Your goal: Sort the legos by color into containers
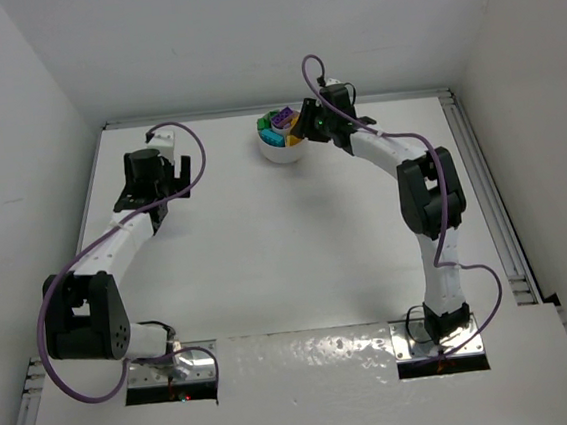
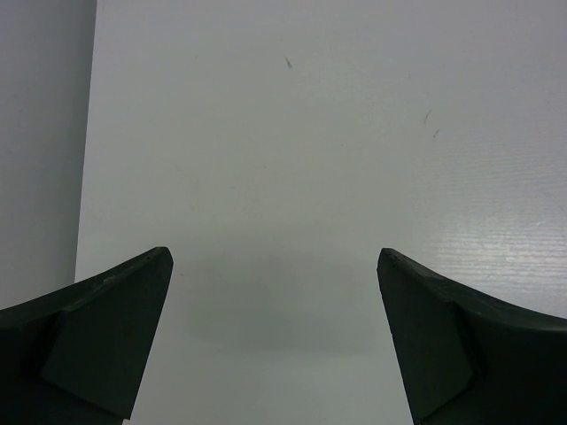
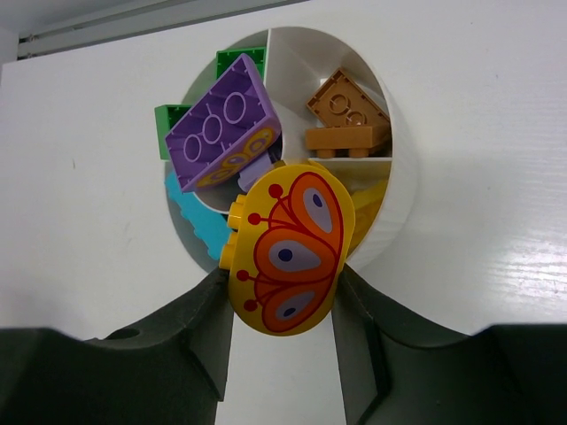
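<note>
My right gripper (image 3: 282,279) is shut on a yellow lego (image 3: 288,257) printed with an orange butterfly wing, held just above the near rim of the round white dish (image 3: 403,177). In the dish's containers lie a purple lego (image 3: 221,133) tilted on its side, an orange lego (image 3: 350,115), a green one (image 3: 173,124), a teal one (image 3: 190,221) and a yellow one (image 3: 368,208) under the held brick. From above, the dish (image 1: 276,155) stands at the far middle with the right gripper (image 1: 307,122) at its right edge. My left gripper (image 2: 275,257) is open over bare table, far left (image 1: 172,178).
The white back wall stands right behind the dish. A metal rail (image 1: 494,212) runs along the table's right edge. A side wall (image 2: 40,133) rises to the left of the left gripper.
</note>
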{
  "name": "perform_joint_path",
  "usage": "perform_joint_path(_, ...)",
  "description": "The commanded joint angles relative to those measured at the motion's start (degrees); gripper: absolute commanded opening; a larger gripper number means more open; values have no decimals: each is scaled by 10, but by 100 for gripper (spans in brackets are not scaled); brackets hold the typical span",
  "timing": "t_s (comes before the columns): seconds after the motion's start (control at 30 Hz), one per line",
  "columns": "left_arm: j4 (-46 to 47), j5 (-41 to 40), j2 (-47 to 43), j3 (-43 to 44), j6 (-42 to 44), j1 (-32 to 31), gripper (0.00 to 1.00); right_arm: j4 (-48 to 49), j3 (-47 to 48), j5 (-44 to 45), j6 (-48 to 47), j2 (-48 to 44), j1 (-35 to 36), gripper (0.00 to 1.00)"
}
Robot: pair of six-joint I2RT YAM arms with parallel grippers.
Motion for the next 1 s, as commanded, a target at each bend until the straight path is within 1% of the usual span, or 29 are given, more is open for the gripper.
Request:
perform_joint_path(0.0,26,-3,-18,2,5,0,100,20,20,-2,-12,-12,1,44)
perform_joint_path(0.23,26,-2,-19,2,6,0,100,-2,39,-2,-20,-2,0,48)
perform_joint_path(0.33,26,0,-20,2,4,0,100,-7,46,-2,-20,4,0,51)
perform_joint_path(0.57,26,-2,-23,1,5,0,100,-13,53,-1,-25,5,0,51)
perform_joint_path(0.83,25,2,-24,-3,4,0,100,-25,52,10,-36,2,0,58)
perform_joint_path(0.97,25,2,-25,-3,4,0,100,-32,60,3,-29,12,1,59)
